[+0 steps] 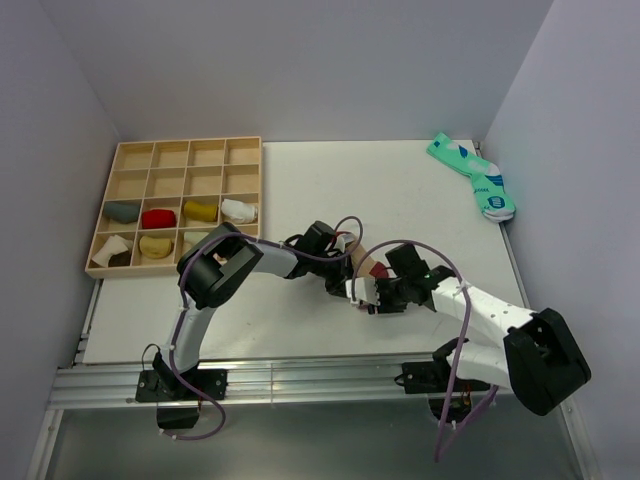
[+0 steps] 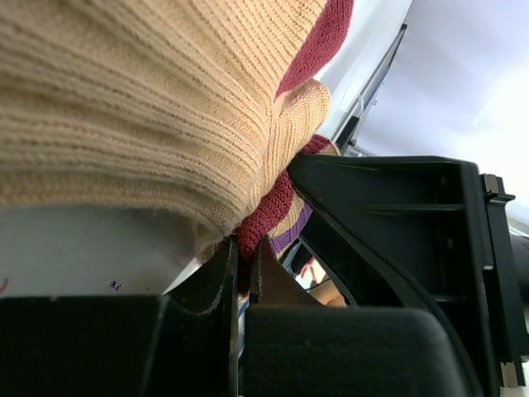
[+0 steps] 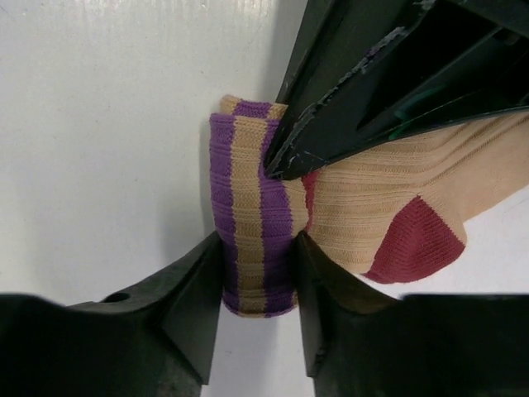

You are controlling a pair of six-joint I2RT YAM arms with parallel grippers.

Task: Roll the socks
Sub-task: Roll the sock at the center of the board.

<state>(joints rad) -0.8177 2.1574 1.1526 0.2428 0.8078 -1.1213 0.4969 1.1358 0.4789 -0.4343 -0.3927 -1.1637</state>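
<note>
2 grippers meet on the tan sock (image 1: 372, 268) at the middle of the table (image 1: 300, 180). The right gripper (image 3: 258, 277) squeezes the sock's purple-striped cuff between its fingers, and the left gripper (image 2: 244, 263), fully closed, pinches a maroon fold beside it. Farther off, a tray (image 1: 175, 148) holding rolled socks (image 1: 158, 217) sits at the left, and green socks (image 1: 475, 175) lie in the far right corner.

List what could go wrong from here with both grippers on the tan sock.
1. The left gripper pinches only a thin edge of the tan sock, so a pull may slip the fabric free.
2. Its tip sits right against the striped cuff that the right gripper clamps, so the fingers could collide.
3. The folded cuff looks loosely packed and may spring open if either gripper lets go.
</note>
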